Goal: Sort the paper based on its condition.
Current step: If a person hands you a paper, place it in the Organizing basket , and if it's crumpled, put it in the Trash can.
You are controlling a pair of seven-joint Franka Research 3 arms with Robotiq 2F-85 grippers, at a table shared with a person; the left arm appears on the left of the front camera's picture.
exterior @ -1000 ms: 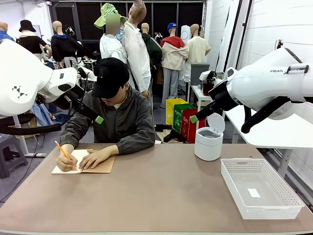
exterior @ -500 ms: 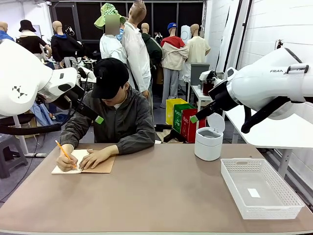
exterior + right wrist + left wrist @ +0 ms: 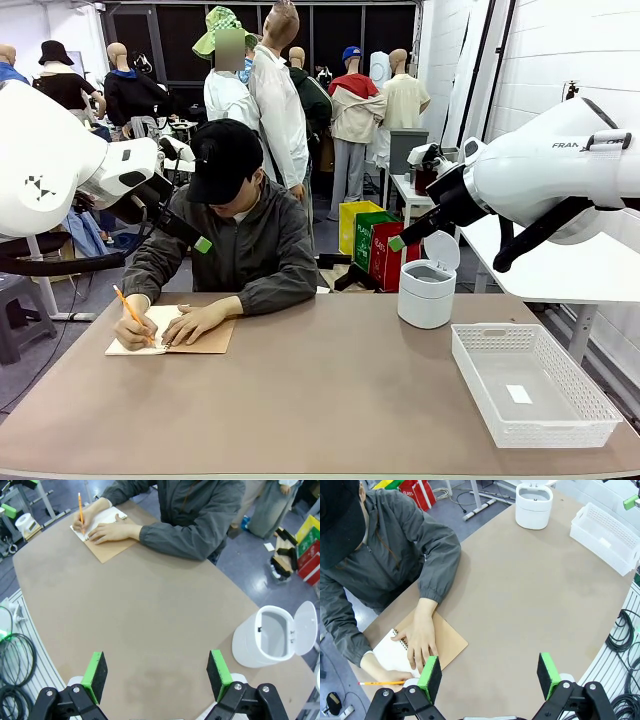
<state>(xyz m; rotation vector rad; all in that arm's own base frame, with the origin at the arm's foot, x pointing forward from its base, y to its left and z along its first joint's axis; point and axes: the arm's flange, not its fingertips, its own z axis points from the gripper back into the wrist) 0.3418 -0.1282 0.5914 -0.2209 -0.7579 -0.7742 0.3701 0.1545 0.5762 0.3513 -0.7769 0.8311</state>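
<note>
Front view: sorting apparently not begun. Paper (image 3: 160,315) just a white page in the open notebook (image 3: 215,342), far left on the worktop (image 3: 320,400), under the person's hand (image 3: 195,325). Tray (image 3: 560,432) and bin (image 3: 425,300) at right.

Left wrist view: left gripper (image 3: 490,672) aloft, jaws wide apart, empty.

Right wrist view: right gripper (image 3: 157,672) likewise spread, holding nothing.

Against a second ago: nothing shifted.

Robotics lab or test hall, by what you have here. Your white left arm (image 3: 50,165) and right arm (image 3: 560,175) flank a plain brown table (image 3: 330,400). Black cables (image 3: 620,642) coil on a rack at its edge. White panel wall (image 3: 570,50), white side bench (image 3: 560,275), grey floor (image 3: 250,555), coloured sorting bins (image 3: 375,245) behind. Dark glazed partition (image 3: 180,40) across the back of the room.
</note>
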